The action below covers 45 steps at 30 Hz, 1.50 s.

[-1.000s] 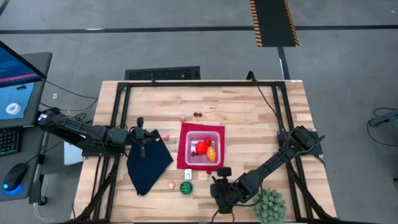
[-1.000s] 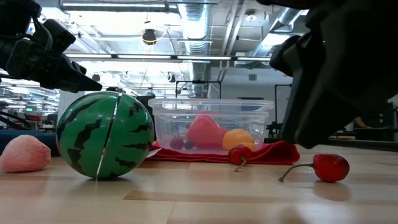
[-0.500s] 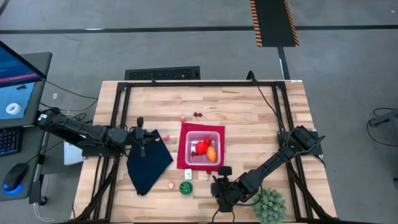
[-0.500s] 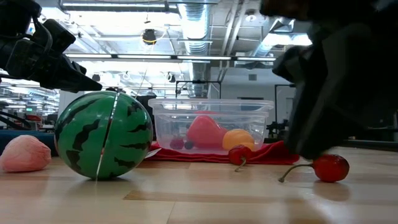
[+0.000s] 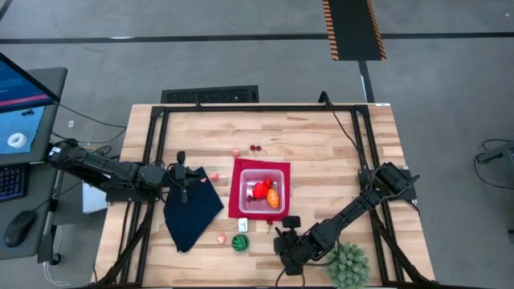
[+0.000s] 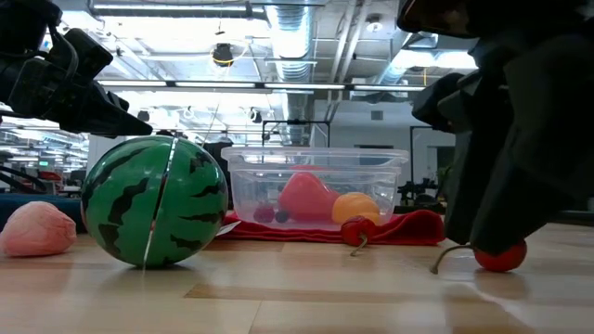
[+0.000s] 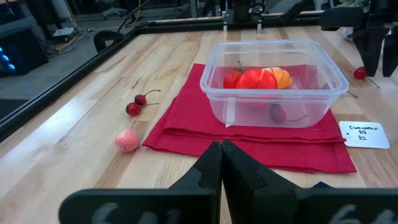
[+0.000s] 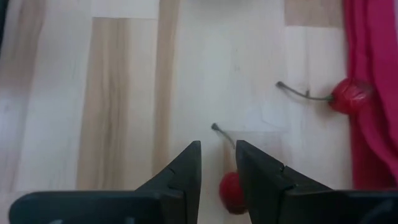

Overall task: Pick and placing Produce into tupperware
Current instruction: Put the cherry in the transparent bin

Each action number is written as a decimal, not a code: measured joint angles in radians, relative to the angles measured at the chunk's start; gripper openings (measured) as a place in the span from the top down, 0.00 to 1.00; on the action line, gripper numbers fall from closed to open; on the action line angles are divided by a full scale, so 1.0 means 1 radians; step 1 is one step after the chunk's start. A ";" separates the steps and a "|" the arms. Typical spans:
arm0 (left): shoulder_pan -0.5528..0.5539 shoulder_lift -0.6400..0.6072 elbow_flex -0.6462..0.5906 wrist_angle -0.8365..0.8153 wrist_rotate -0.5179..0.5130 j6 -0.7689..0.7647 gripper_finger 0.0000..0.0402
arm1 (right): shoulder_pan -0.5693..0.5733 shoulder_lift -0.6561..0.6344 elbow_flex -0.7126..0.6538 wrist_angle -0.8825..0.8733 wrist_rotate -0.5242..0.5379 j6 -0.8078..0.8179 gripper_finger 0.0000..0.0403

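Observation:
The clear tupperware (image 5: 265,188) stands on a red mat (image 5: 238,197) and holds red, orange and dark red produce (image 7: 258,79). My right gripper (image 8: 218,155) is low over the table near the front edge, narrowly open, its fingers on either side of a red cherry (image 8: 227,191) that lies on the wood. A second cherry (image 8: 347,96) lies at the mat's edge. A green striped ball (image 6: 153,202) and a pink piece (image 6: 37,230) rest on the table. My left gripper (image 7: 221,144) is shut and empty over the navy cloth (image 5: 191,213). My right gripper points down with a finger on each side of the cherry (image 6: 501,257), which lies on the table with its stem (image 8: 222,134) pointing away. One finger (image 8: 261,180) hides part of the cherry; I cannot tell whether it touches.
A spiky green plant ball (image 5: 349,266) sits by the right arm at the front edge. Two dark cherries (image 7: 137,104) and a pink piece (image 7: 127,140) lie on the wood beyond the mat. A white label card (image 7: 364,134) lies by the mat.
My right gripper has come down over the cherry near the front edge; in the low view it now covers the cherry's top. My left gripper has kept still.

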 joint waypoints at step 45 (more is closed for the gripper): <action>0.000 0.000 0.000 0.000 0.000 0.000 1.00 | -0.022 -0.003 -0.074 0.088 0.001 -0.016 0.97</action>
